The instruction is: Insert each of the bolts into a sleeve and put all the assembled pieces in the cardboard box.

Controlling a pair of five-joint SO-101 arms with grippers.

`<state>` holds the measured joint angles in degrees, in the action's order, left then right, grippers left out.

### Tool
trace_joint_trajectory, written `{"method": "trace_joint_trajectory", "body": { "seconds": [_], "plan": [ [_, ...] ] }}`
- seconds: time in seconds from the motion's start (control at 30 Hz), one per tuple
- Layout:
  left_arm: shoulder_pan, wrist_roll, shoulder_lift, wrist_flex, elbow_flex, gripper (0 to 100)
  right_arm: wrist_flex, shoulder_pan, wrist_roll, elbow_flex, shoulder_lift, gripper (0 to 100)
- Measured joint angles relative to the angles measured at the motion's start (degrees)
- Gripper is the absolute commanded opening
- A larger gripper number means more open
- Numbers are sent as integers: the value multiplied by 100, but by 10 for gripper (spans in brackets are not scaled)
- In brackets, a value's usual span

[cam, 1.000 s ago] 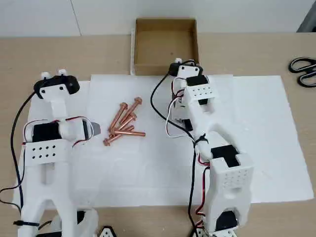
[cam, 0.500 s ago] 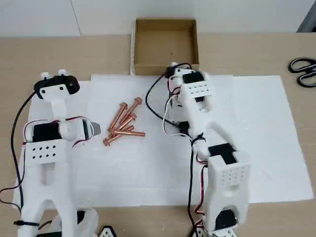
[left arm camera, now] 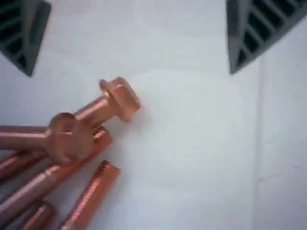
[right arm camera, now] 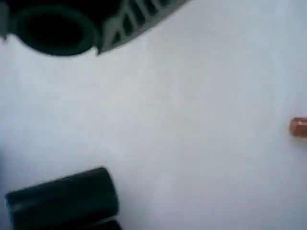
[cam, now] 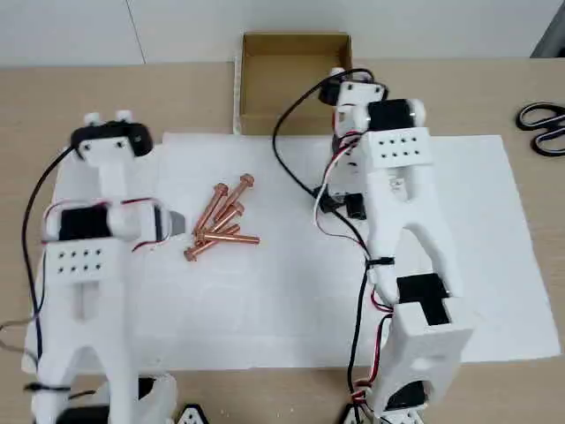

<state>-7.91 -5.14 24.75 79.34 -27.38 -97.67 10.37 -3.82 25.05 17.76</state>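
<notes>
Bolts [cam: 221,223]: copper, heaped loose on white foam sheet [cam: 265,300], left of centre in high view. Cardboard box [cam: 296,79]: top centre. Black sleeve [right arm camera: 62,199]: lying on foam, lower left of right wrist view. Left gripper [left arm camera: 129,57]: jaws spread wide, released, at the heap's edge. Right gripper [right arm camera: 129,19]: jaw state cannot be told.

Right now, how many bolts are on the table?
5 bolts, I think: all in one crossed pile on the white sheet, left of centre. Overlaps may hide another.

Overhead; wrists close above bolts [left arm camera: 117,98]
</notes>
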Motion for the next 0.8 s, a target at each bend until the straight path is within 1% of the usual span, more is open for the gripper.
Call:
{"method": "trace_joint_trajectory", "body": {
  "seconds": [0.1, 0.17, 0.23, 0.33, 0.53, 0.63, 0.7, 0.8],
  "plan": [
    [316, -53, -695, 290, 615, 248, 0, -114, 0, 0, 0, 20],
    [484, -334, -1213, 448, 993, 248, 0, -211, 0, 0, 0, 20],
    [624, -695, -1591, 668, 1354, 248, -9, -290, 0, 0, 0, 20],
    [818, -1468, -1864, 1064, 1793, 248, -53, -308, 0, 0, 0, 20],
    [1046, -2418, -1960, 1354, 1855, 248, -53, -290, 0, 0, 0, 20],
    [1116, -3147, -1960, 1363, 1785, 248, -53, -290, 0, 0, 0, 20],
    [1134, -3684, -1987, 1248, 1679, 248, -53, -290, 0, 0, 0, 20],
    [1240, -4141, -2224, 905, 1486, 246, -53, -290, 0, 0, 0, 20]
  ]
}}
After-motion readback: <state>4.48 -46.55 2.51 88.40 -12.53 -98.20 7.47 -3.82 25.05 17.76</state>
